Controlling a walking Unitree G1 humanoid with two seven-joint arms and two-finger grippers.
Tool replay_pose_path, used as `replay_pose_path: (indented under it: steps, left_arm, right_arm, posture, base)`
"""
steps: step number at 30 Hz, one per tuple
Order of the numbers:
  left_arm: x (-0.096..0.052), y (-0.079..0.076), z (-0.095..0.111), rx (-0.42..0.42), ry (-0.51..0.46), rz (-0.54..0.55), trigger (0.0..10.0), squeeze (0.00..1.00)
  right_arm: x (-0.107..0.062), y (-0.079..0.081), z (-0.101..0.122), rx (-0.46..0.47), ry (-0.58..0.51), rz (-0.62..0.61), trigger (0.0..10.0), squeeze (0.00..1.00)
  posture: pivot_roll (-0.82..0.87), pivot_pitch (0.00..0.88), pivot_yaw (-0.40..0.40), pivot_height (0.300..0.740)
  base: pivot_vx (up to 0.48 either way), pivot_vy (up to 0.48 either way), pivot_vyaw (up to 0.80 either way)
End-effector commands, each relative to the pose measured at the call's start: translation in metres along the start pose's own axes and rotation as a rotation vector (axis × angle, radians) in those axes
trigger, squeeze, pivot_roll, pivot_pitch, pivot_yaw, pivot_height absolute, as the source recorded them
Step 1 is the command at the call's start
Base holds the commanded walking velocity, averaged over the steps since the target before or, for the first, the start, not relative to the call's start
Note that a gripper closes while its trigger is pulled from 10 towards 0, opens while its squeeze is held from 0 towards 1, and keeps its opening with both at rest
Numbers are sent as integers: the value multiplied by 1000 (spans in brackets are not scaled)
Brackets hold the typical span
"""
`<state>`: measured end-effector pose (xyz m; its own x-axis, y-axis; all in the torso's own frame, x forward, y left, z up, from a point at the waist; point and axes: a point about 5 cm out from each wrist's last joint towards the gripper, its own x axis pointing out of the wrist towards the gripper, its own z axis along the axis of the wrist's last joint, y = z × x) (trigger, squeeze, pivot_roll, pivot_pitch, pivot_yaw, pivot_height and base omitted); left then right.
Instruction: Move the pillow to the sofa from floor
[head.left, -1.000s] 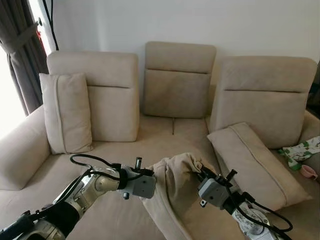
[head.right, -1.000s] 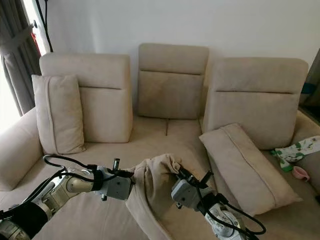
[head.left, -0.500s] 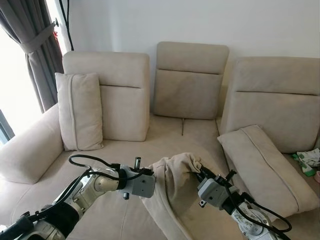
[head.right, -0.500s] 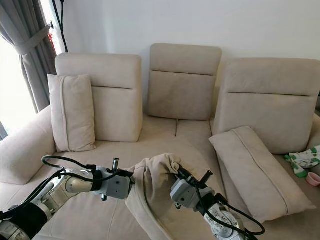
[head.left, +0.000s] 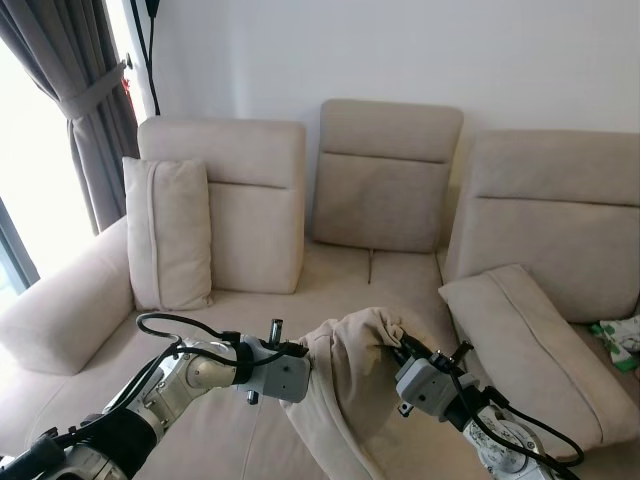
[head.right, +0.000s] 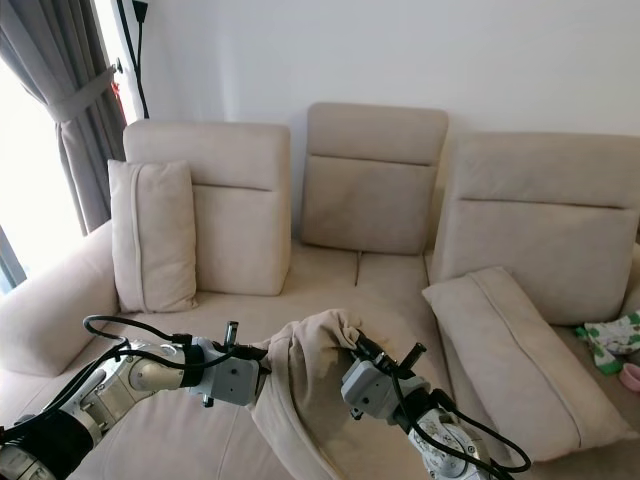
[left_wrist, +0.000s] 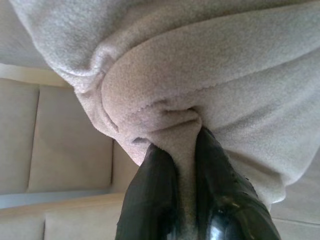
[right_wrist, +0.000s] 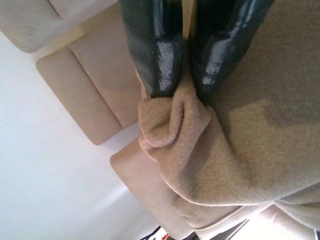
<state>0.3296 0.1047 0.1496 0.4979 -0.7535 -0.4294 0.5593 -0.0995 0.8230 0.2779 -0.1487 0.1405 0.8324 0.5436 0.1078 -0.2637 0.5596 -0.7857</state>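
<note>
Beige fleecy pillow (head.left: 345, 385) pinched between both grippers, low centre of the frame, above the seat of the beige suede-like sofa (head.left: 340, 290).

Soft, napped fabric bunches into folds where the left gripper (left_wrist: 186, 145) closes its two glossy black fingers on one edge; the right gripper (right_wrist: 185, 90) clamps a rolled fold on the other side. Rectangular upright cushion (head.left: 168, 232) leans at the upper left, a flat slanted cushion (head.left: 530, 345) lies at right, and grey curtain (head.left: 85, 110) hangs far left.
</note>
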Motion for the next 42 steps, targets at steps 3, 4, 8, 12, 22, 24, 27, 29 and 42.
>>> replay_pose_path:
  steps: [3,4,8,12,22,24,27,29,42]
  left_arm:
    - [8,5,20,46,-110,18,10000,0]
    - [9,5,20,46,-111,17,10000,0]
    - [9,5,20,47,-112,18,10000,0]
    - [9,5,21,47,-114,19,10000,0]
    - [11,5,22,50,-118,20,10000,0]
    - [11,5,22,51,-119,20,10000,0]
    - [11,6,22,54,-121,21,10000,0]
    - [12,6,22,55,-121,21,10000,0]
    - [18,17,30,63,-140,67,10000,0]
  right_arm:
    - [8,1,21,-8,-108,6,10000,0]
    - [8,1,21,-9,-107,7,10000,0]
    - [8,1,21,-10,-106,8,10000,0]
    - [8,0,21,-11,-105,9,10000,0]
    - [7,-1,20,-14,-103,7,10000,0]
    - [7,-1,20,-14,-102,7,10000,0]
    - [7,-1,20,-14,-100,4,10000,0]
    - [7,-1,20,-15,-99,3,10000,0]
    - [10,-7,11,-7,-15,-67,10000,0]
  posture:
    - [70,0,25,740]
    - [70,0,24,740]
    - [68,0,23,740]
    - [66,0,21,740]
    - [60,0,25,740]
    - [59,0,25,740]
    - [56,0,28,740]
    - [56,0,28,740]
    - [51,0,37,740]
  base:
    - [294,0,0]
    - [292,0,0]
    - [291,0,0]
    - [287,0,0]
    - [285,0,0]
    - [281,0,0]
    - [270,0,0]
    - [246,0,0]
    - [0,0,0]
